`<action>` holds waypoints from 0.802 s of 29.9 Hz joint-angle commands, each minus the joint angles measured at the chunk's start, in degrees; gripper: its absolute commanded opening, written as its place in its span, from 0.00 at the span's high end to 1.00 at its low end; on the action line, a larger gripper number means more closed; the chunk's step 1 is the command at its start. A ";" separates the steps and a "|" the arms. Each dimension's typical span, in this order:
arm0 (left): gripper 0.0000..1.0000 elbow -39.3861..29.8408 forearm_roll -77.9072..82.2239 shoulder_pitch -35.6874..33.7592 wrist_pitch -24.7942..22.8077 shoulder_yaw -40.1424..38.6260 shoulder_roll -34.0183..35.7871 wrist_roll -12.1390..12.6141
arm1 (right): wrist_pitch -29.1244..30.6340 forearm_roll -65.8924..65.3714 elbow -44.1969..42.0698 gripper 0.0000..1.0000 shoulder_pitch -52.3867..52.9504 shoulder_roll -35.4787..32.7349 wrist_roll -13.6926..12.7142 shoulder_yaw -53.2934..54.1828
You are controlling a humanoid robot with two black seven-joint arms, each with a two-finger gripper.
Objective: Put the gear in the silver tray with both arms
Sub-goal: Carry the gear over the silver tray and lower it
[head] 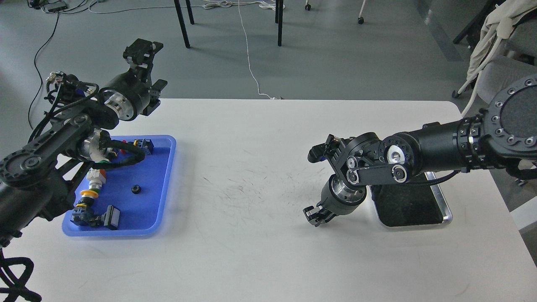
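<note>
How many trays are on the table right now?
2. The blue tray sits on the table's left side under the left arm; the silver tray sits on the right, partly hidden behind the right arm.

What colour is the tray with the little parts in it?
Blue tray, best seen in the head view.

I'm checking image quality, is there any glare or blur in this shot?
Head view: sharp overall, lighting soft and even; faint shadows under the blue tray; the silver tray bottom reads dark and mirror-like, rim shiny; the right tool is dark, its fingers hard to separate.
</note>
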 commanded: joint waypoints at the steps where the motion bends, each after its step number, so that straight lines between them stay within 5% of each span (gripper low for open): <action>1: 0.02 0.00 0.11 -0.17 0.09 0.17 -0.33 0.02 | 0.01 -0.01 0.92 0.98 2.15 -7.15 0.00 2.33; 10: 0.02 0.00 0.11 -0.43 0.09 0.44 -0.69 0.02 | 0.01 -4.22 -2.76 0.98 0.59 -30.63 0.96 5.06; 16: 0.02 0.00 0.20 -0.69 0.26 0.61 -2.62 0.02 | 0.01 -6.69 -13.22 0.98 -13.03 -31.70 1.67 14.27; 24: 0.02 0.09 0.20 -0.95 1.05 0.70 -2.62 0.02 | -0.74 -6.78 -15.69 0.98 -15.95 -30.56 1.67 16.39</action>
